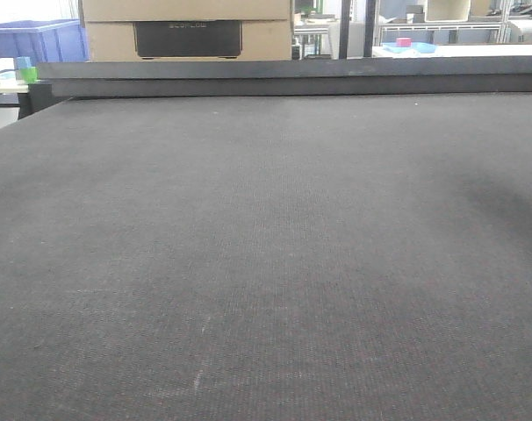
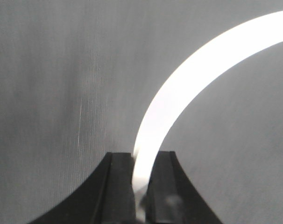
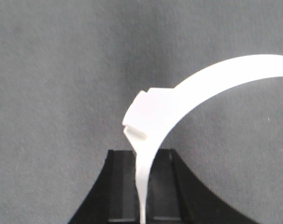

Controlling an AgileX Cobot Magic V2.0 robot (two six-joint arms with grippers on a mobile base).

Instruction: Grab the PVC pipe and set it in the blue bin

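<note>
In the left wrist view my left gripper [image 2: 142, 161] is shut on the white PVC pipe [image 2: 197, 65], which arcs up and to the right above the grey mat. In the right wrist view my right gripper [image 3: 142, 158] is shut on a slim white arc [image 3: 216, 77] with a squared, notched end [image 3: 144, 114] just past the jaws. I cannot tell whether both hold the same piece. The front view shows neither gripper nor pipe. The blue bin [image 1: 38, 39] stands beyond the table's far left corner.
The dark grey felt table [image 1: 266, 246] fills the front view, with a raised dark rail [image 1: 292, 77] along its back edge. A cardboard box [image 1: 187, 31] stands behind the rail. Small cups [image 1: 16, 70] sit on a side table at the left.
</note>
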